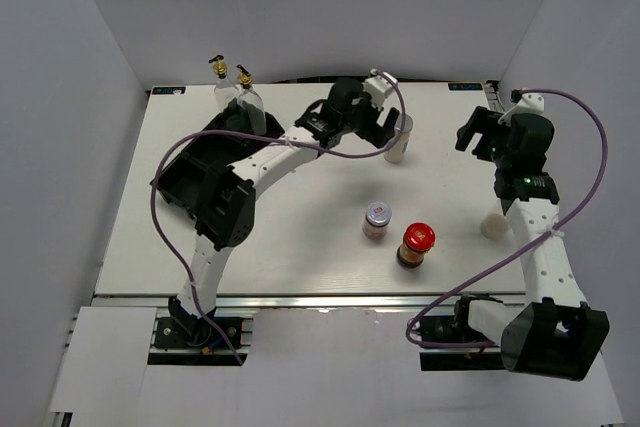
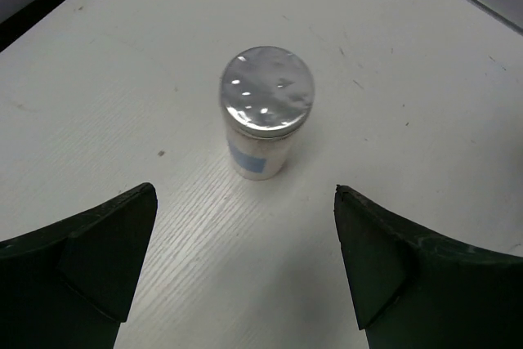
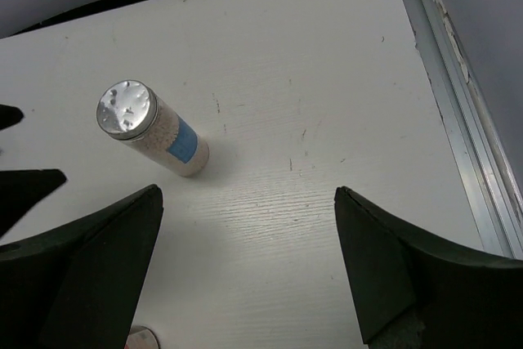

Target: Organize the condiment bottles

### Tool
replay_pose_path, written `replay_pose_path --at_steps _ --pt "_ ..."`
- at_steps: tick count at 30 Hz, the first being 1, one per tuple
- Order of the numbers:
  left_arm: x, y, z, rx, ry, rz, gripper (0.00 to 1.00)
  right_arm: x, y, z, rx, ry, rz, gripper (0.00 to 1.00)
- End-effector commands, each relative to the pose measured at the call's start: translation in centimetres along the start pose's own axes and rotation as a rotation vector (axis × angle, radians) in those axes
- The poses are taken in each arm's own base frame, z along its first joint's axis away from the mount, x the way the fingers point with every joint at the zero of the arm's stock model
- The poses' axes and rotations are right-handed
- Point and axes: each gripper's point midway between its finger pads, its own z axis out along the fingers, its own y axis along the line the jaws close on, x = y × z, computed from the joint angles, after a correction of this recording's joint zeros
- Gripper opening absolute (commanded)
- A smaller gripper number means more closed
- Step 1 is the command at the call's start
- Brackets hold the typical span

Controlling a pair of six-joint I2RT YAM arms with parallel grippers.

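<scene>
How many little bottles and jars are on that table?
5: two glass cruets far left by the black tray, a white shaker far centre, a silver-lidded jar and a red-lidded jar mid-table. The left arm covers part of the tray, possibly hiding more.

The white bench (image 1: 300,247) has a black tray (image 1: 185,182) on its left side. Two tall glass bottles (image 1: 226,97) (image 1: 250,109) stand at the tray's far end. A white shaker (image 1: 398,139) stands upright near the back. A silver-lidded jar (image 1: 377,220) and a red-lidded jar (image 1: 416,245) stand close together near the front. A small white round thing (image 1: 492,226) sits on the right.
</scene>
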Motion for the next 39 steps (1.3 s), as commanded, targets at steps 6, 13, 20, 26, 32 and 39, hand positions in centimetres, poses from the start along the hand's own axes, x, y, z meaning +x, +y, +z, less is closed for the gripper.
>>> replay_pose_path --at_steps 6,13,20,26,32,39 --pt "-3.3 -0.5 2.6 -0.167 -0.105 0.093 0.98 -3.2 0.5 -1.8 -0.038 -0.166 -0.009 0.89" --pt "-1.2 1.2 5.9 -0.259 -0.126 0.026 0.98 -5.5 -0.2 -2.9 -0.032 -0.287 -0.047 0.89" --pt "-2.1 0.1 8.5 -0.185 -0.246 -0.017 0.98 -5.9 -0.7 -3.4 -0.046 -0.329 -0.024 0.89" --pt "-2.1 -0.6 10.1 -0.136 -0.339 -0.048 0.98 -5.5 -1.4 -3.0 -0.026 -0.32 -0.004 0.89" --pt "-3.5 0.4 11.1 -0.18 -0.446 -0.105 0.91 -5.2 -1.5 -2.8 -0.032 -0.314 0.0 0.89" --pt "-5.7 0.8 8.6 -0.217 -0.461 -0.095 0.23 -4.8 -1.6 -2.7 -0.033 -0.305 0.004 0.89"
